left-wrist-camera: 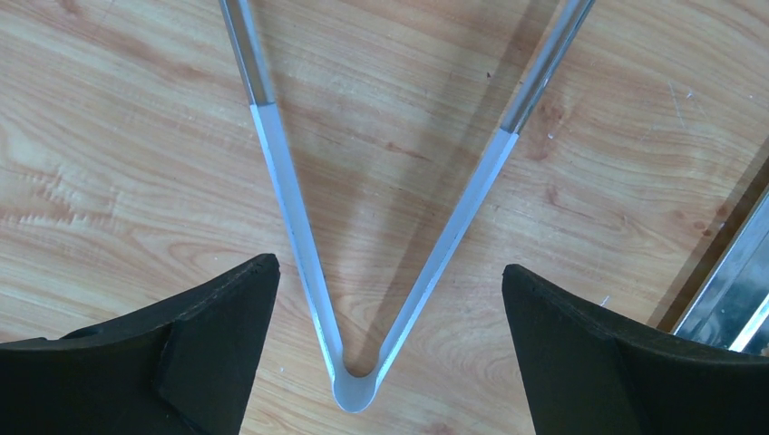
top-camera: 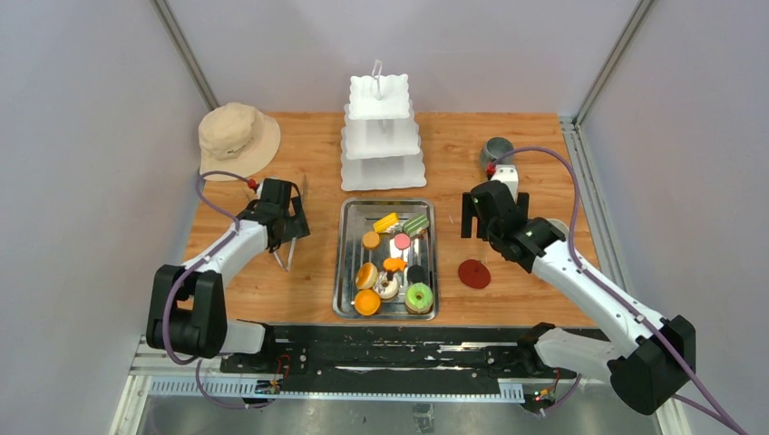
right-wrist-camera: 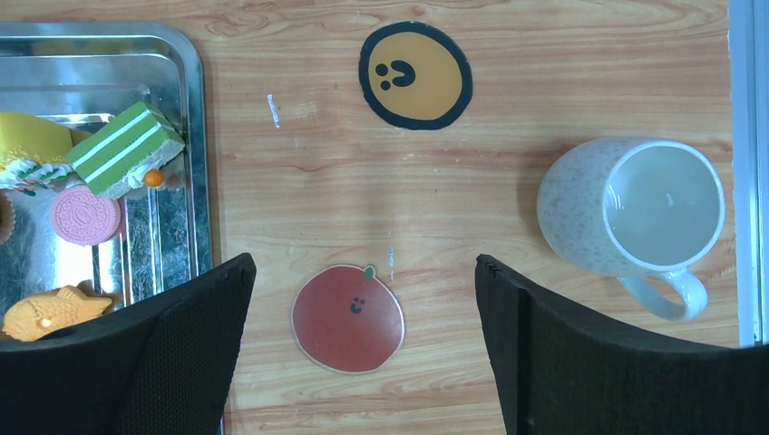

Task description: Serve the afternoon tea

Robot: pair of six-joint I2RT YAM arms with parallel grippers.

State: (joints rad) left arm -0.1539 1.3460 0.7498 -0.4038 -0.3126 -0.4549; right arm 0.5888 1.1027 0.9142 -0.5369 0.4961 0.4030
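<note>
1. All the toy pastries [top-camera: 394,265] are sat in the steel tray [top-camera: 339,263] at the middle of the table [top-camera: 317,154], with the green donut [top-camera: 419,296] at its near right corner and the green striped cake [top-camera: 416,224] at the far right
2. The white tiered stand [top-camera: 381,136] is placed just behind the tray, and a beige hat [top-camera: 238,134] is seen at the far left
3. The grey mug [top-camera: 496,149] is only shown in the top view, far right. The white mug [right-wrist-camera: 589,217] is mostly hidden there by the right arm, but it's shown upright in the right wrist view, by the table's right edge
4. The right gripper [right-wrist-camera: 363,263] is spread wide with nothing held, and a red coaster [right-wrist-camera: 347,317] is seen on the wood between its fingers. An orange smiley coaster [right-wrist-camera: 415,75] is only caught by that wrist view
5. The left gripper [left-wrist-camera: 388,267] is opened wide too, nothing gripped. Metal tongs [left-wrist-camera: 290,208] are laid on the wood between its fingers, untouched by them
</note>
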